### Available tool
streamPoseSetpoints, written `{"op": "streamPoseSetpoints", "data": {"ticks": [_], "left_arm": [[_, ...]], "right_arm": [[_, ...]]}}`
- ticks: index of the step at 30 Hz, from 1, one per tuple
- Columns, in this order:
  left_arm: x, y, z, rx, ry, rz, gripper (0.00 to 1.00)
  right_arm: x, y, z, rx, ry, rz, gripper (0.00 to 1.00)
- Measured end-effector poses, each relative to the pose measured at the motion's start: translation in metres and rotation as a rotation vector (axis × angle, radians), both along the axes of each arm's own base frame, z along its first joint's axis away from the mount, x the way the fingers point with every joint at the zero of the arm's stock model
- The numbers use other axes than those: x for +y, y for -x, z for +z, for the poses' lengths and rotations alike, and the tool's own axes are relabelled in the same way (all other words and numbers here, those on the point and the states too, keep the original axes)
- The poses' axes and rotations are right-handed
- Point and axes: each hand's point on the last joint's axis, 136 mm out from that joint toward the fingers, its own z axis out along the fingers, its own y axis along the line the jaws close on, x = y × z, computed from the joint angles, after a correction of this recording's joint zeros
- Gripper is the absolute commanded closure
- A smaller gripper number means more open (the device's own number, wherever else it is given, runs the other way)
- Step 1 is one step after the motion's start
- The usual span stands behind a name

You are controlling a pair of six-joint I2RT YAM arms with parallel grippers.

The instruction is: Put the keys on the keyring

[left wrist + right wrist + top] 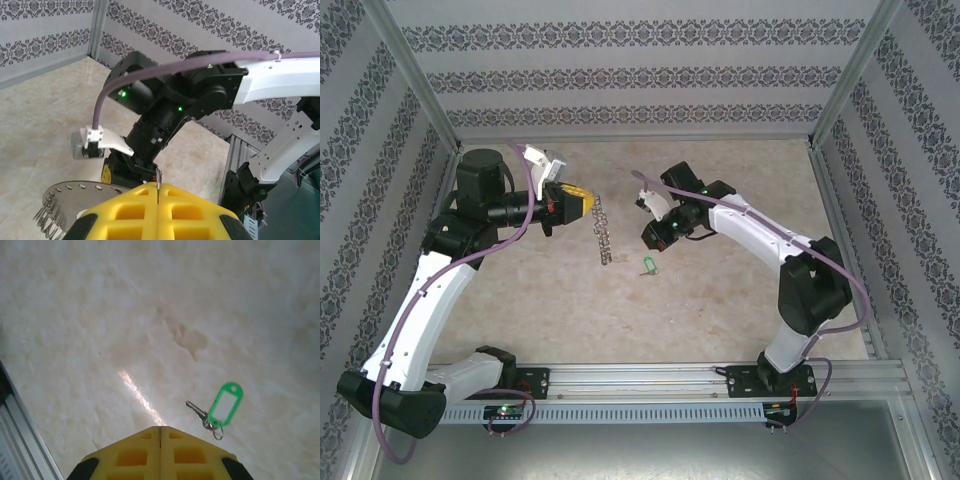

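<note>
My left gripper (586, 204) is raised above the table and shut on the keyring (603, 232), which hangs edge-on from the yellow jaws. In the left wrist view a thin metal edge is pinched between the closed fingertips of that gripper (158, 189). The ring's flat grey face (75, 192), with small holes and silvery pieces along its rim, shows at the lower left. The key (197, 411), silvery with a green tag (225, 404), lies flat on the table (647, 264). My right gripper (160, 429) is shut with nothing in it, hovering just short of the key (651, 240).
The beige tabletop (720, 310) is walled by patterned panels on three sides. An aluminium rail (650, 375) runs along the near edge, also visible in the right wrist view (15, 440). The right arm (200, 90) stands close in front of the left wrist camera.
</note>
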Motion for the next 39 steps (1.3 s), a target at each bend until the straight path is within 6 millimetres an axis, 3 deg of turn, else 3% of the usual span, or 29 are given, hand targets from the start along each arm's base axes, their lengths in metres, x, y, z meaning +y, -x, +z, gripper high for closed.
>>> {"op": "streamPoseSetpoints", "data": {"ticks": [4,7,9,15,21,30,39], "left_arm": [[0.000,0.000,0.001,0.000,0.003,0.001,1.00],[0.000,-0.001,0.000,0.003,0.004,0.002,1.00],[0.000,-0.001,0.000,0.005,0.004,0.002,1.00],[0.000,-0.001,0.000,0.004,0.003,0.002,1.00],[0.000,-0.001,0.000,0.004,0.003,0.002,1.00],[0.000,-0.002,-0.001,0.006,0.003,0.002,1.00],[-0.001,-0.004,-0.003,0.013,0.001,0.002,1.00]], "right_arm": [[-0.006,-0.002,-0.008,0.029,0.018,-0.020,0.61],[-0.014,0.002,-0.034,0.107,0.058,-0.048,0.44],[-0.020,0.006,-0.054,0.168,0.095,-0.065,0.43],[-0.027,0.013,-0.098,0.292,0.179,-0.101,0.46],[-0.032,0.018,-0.125,0.362,0.232,-0.119,0.52],[-0.035,0.016,-0.129,0.373,0.245,-0.134,0.68],[-0.032,0.014,-0.131,0.382,0.240,-0.133,0.76]]}}
